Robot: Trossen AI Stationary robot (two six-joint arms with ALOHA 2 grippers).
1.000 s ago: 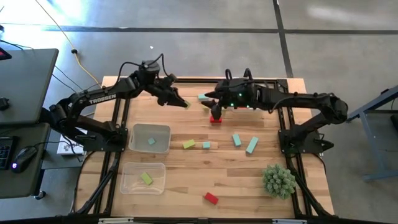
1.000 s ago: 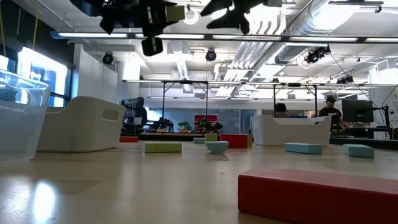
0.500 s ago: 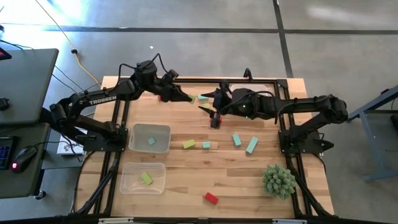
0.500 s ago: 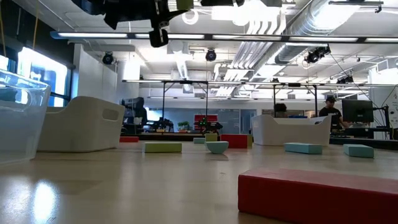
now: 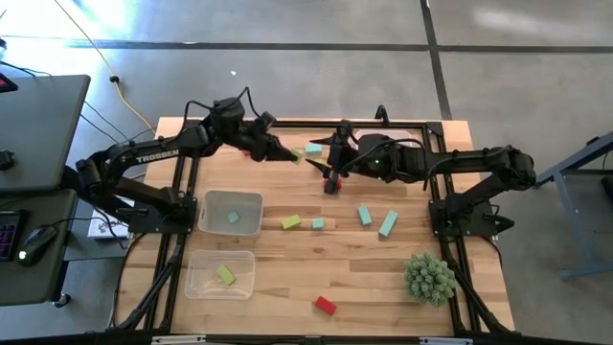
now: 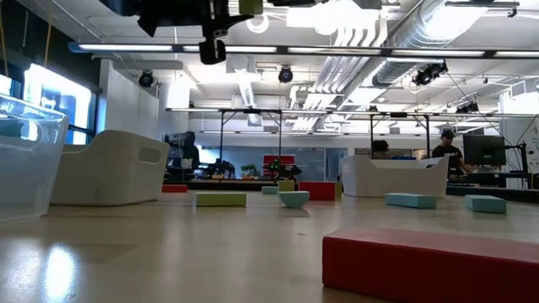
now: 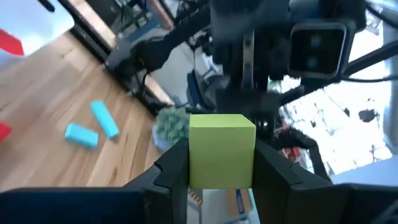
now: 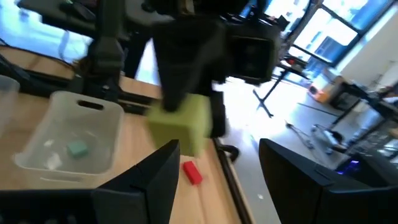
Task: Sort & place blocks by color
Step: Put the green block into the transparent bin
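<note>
My left gripper (image 5: pixel 290 154) is over the table's far middle, shut on a yellow-green cube (image 7: pixel 221 151), which also shows in the high view as cube (image 5: pixel 297 155). My right gripper (image 5: pixel 316 158) faces it from the right, open, with the cube (image 8: pixel 183 124) just ahead of its fingers (image 8: pixel 298 180) and apart from them. A teal block (image 5: pixel 313 149) and a red block (image 5: pixel 331 185) lie flat nearby. Other blocks rest on the wood: yellow-green (image 5: pixel 291 222), teal (image 5: pixel 365 216), teal bar (image 5: pixel 387 223), red (image 5: pixel 326 305). My left gripper pinches the yellow-green cube by two opposite side faces (image 7: pixel 186 165) between its two fingers. The fingers come roughly level from the table's left. The cube is lifted clear of the table, and its front face points toward my right gripper.
A greyish-white tray (image 5: pixel 231 212) holds a teal block (image 5: pixel 233 218); a second, clear tray (image 5: pixel 220 273) nearer me holds a yellow-green block (image 5: pixel 225 275). The spiky plant ball (image 5: pixel 429 278) sits near the right edge. Bare wood lies between the trays and the plant.
My left gripper has carried the yellow-green cube a little toward the table's right. My right gripper has risen from above the red block and rolled about its own length, facing the left gripper and the cube.
</note>
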